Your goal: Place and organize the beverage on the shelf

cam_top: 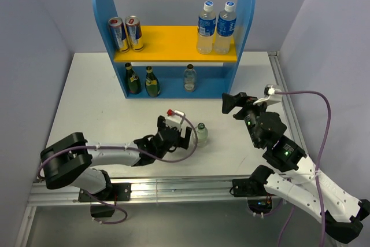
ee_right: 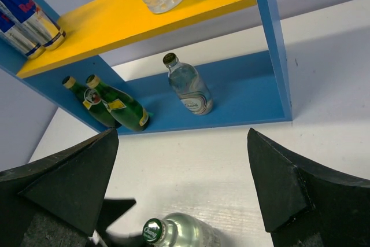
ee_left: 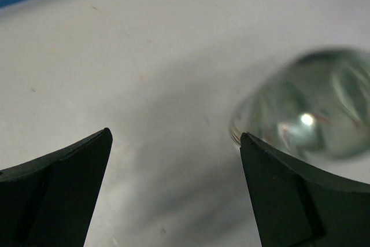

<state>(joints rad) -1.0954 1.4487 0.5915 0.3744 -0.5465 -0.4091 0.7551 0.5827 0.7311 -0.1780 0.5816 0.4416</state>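
shelf (cam_top: 101,4): standing at the far side of the table (cam_top: 92,102), its open front facing the arms.
upper board (cam_top: 173,43): carrying two plastic bottles (cam_top: 206,27) with blue labels and white caps at its right end, side by side, and two cans (cam_top: 134,33) at its left end.
lower level (ee_right: 243,99): holding two dark green bottles (cam_top: 151,82) side by side at the left, and a shelved short bottle (cam_top: 189,79) standing upright right of centre, apart from them.
loose short bottle (cam_top: 201,134): standing upright on the table in front of the shelf, green cap on, not yet on the shelf.
left gripper (cam_top: 184,136): lying low over the table with jaws spread wide, holding nothing; the loose short bottle is sitting just beside its right finger (ee_left: 289,195), blurred in the wrist view, so contact cannot be told.
right gripper (cam_top: 231,103): hovering to the right of the loose short bottle, jaws spread wide and empty, pointing toward the lower level.
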